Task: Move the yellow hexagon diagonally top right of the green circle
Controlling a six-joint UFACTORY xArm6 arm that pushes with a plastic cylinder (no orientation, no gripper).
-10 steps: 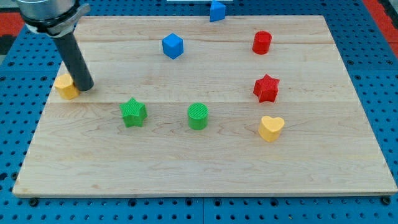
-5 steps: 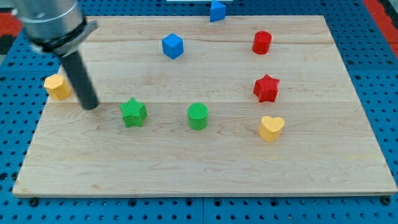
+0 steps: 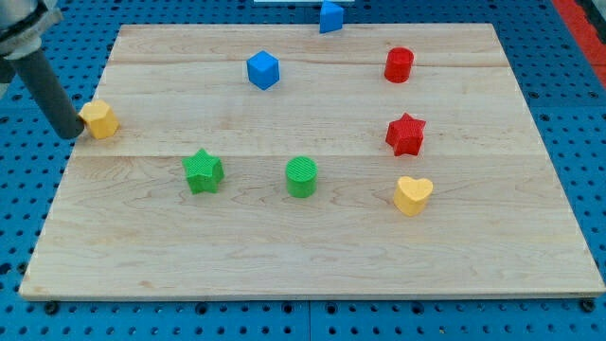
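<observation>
The yellow hexagon (image 3: 99, 119) lies near the left edge of the wooden board (image 3: 312, 256). My tip (image 3: 69, 132) is just to the hexagon's left, touching or nearly touching it, at the board's edge. The green circle (image 3: 301, 176) stands near the board's middle, far to the right of the hexagon and a little lower.
A green star (image 3: 203, 171) lies left of the green circle. A blue cube (image 3: 263, 69) is at upper middle, another blue block (image 3: 330, 16) at the top edge. A red cylinder (image 3: 399, 64), red star (image 3: 405, 134) and yellow heart (image 3: 413, 195) are on the right.
My tip has swung from the hexagon's right side, down and around, to its left. The hexagon first slid left, then came back right and slightly up.
</observation>
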